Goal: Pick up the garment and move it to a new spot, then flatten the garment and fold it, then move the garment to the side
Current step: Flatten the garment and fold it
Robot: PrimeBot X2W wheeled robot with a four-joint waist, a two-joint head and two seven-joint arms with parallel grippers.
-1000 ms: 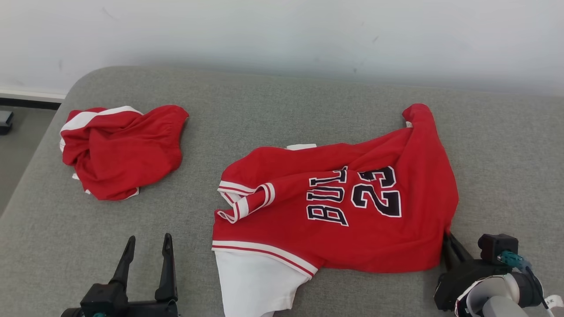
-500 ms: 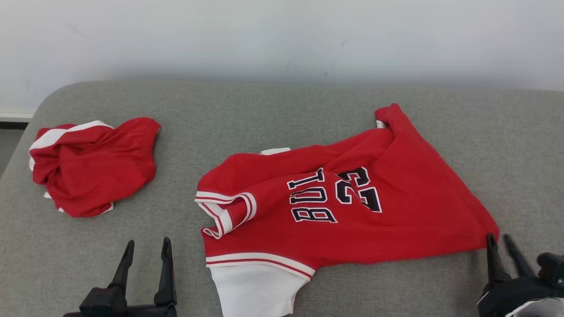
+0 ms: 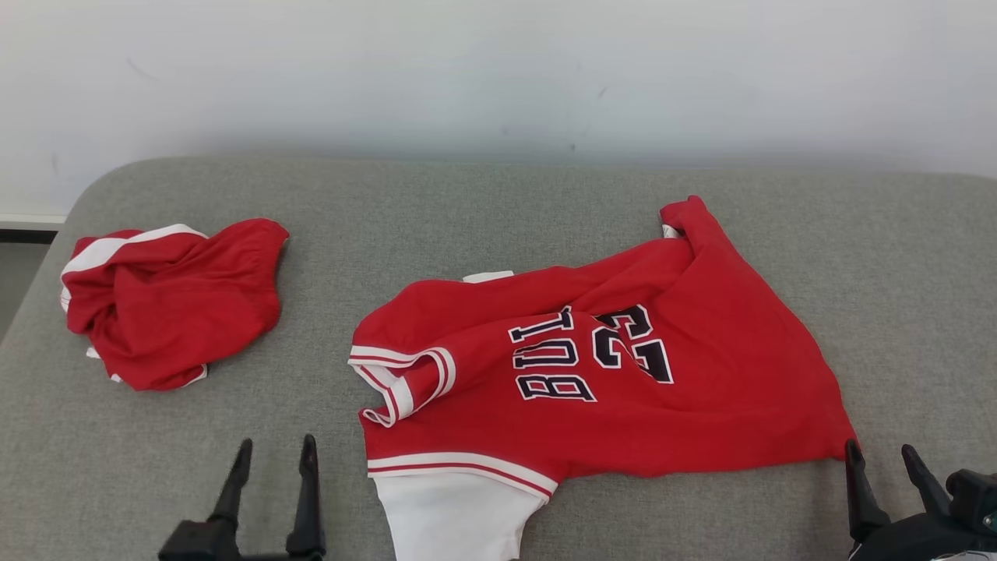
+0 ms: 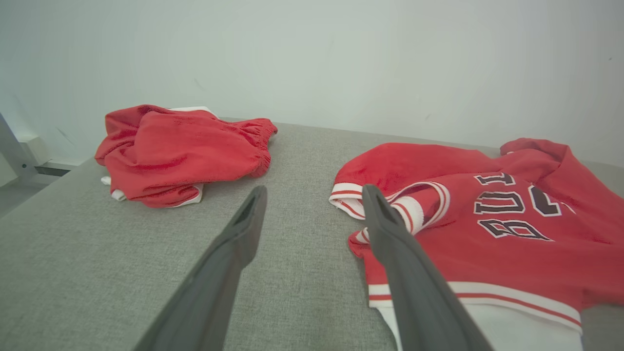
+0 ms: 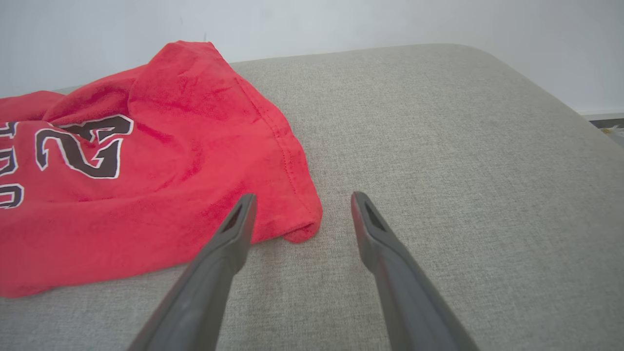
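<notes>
Since lying lengthwise left to right, calls for stretching jersey endwise: hem corner just beside right gripper, sleeve near left gripper (both wide open, empty).

red jersey reads "bul" and "23".

A crumpled pair of red shorts with white trim lies on the left part of the counter, near its rounded far-left corner. The counter is covered in grey woven fabric and its edges are soft and curved. Behind it stands a plain white wall with a few faint marks. Left of the counter a strip of grey floor shows, under a white skirting.
</notes>
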